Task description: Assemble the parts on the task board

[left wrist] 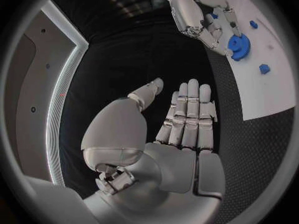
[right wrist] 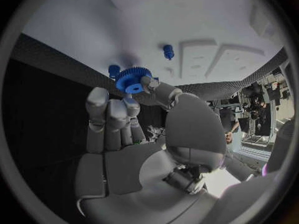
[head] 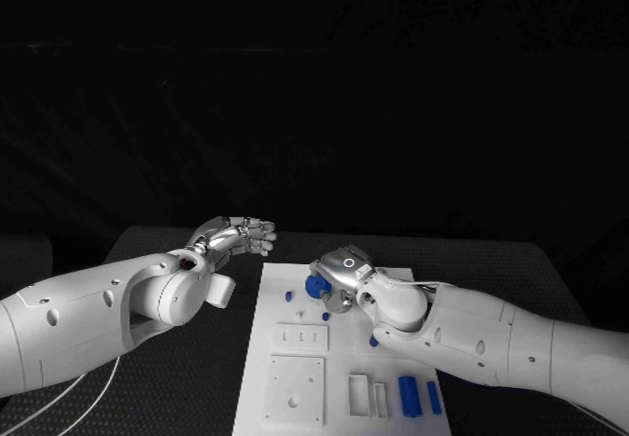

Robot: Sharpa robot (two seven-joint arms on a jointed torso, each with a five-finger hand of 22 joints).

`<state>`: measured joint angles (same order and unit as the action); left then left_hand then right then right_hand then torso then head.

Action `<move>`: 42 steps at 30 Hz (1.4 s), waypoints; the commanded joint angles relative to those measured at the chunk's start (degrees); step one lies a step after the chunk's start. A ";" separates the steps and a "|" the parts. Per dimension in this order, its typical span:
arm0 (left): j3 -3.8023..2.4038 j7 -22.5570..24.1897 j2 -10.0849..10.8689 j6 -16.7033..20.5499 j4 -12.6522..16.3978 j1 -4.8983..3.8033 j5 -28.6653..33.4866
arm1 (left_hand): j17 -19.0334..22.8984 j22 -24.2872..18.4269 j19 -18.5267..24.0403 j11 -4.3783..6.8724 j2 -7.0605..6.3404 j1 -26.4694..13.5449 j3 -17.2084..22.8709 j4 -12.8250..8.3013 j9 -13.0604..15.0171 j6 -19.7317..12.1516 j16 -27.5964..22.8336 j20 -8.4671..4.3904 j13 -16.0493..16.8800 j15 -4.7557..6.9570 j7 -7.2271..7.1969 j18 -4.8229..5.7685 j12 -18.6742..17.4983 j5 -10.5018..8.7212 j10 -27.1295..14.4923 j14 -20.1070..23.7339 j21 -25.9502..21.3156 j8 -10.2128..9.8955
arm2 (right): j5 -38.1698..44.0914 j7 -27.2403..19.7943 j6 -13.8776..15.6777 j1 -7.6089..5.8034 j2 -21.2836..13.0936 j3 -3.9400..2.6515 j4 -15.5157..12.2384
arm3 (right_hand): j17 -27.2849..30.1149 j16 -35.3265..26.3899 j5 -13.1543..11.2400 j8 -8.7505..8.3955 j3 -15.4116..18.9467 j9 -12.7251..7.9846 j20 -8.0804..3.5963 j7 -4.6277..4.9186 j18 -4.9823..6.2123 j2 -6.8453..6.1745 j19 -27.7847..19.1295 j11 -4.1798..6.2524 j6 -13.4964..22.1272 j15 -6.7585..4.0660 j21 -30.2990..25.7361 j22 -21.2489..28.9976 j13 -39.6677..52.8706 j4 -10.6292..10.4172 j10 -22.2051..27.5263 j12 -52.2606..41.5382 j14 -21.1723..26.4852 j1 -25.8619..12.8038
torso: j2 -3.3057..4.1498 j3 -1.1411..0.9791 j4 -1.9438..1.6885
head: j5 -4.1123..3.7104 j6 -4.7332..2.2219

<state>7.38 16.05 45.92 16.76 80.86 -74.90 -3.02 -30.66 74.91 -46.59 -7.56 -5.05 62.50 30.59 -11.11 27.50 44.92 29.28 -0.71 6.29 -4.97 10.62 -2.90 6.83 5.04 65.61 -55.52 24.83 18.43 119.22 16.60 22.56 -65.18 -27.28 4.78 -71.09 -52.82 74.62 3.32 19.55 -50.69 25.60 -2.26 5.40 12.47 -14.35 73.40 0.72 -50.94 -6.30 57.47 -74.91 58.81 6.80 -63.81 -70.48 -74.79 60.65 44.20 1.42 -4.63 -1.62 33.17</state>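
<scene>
- Blue gear [head: 316, 287]: toothed wheel with a raised hub, at the far end of the task board [head: 295, 313], near its left edge; the right wrist view shows it pinched between thumb and fingertips.
- Right hand [head: 344, 272]: over the board's far end, fingers curled down onto the gear, holding it.
- Left hand [head: 236, 236]: off the board, above the black table [head: 171, 245] just past the board's far left corner; fingers straight and side by side, thumb apart, nothing in its grasp.
- Other blue parts: two oblong blocks [head: 420, 396] at the near right; small pegs [head: 288, 295] close to the gear.
- White blocks [head: 300, 339]: mounted on the board's near half.
</scene>
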 commanded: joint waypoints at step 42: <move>-0.06 0.37 -0.37 -0.58 0.11 -0.16 -0.22 | -0.24 1.14 0.45 -0.30 -0.11 -0.40 0.26 -0.10 0.10 0.00 -0.56 -0.05 -0.07 -0.01 0.33 -0.87 -0.38 0.07 -0.05 -0.38 0.39 -0.23 | -1.81 -0.87 -3.31 0.21 1.44 1.09 3.64 | 0.03 -1.04 -0.45 -0.79 1.24 -0.17 0.09 0.82 2.53 -2.48 -0.37 -0.60 -6.27 0.16 0.19 -0.91 -0.23 0.23 0.18 1.01 -0.08 -0.93 | 0.16 0.04 -0.01 | 0.36 0.72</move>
<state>7.37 16.03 45.60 16.77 80.85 -74.91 -3.02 -30.82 74.92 -46.59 -7.56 -5.05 62.50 30.59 -11.11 27.52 44.92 29.06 -0.71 6.29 -4.93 10.62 -2.61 6.83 5.04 65.61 -55.48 24.83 18.43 118.32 16.26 21.02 -65.19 -25.83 5.73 -67.43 -52.79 73.94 3.11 18.92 -49.71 25.59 -2.14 4.79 12.49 -16.37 73.48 0.32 -51.57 -6.19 57.45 -74.90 58.63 7.13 -64.12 -69.81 -74.89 59.68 44.38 1.46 -4.63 -1.24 33.84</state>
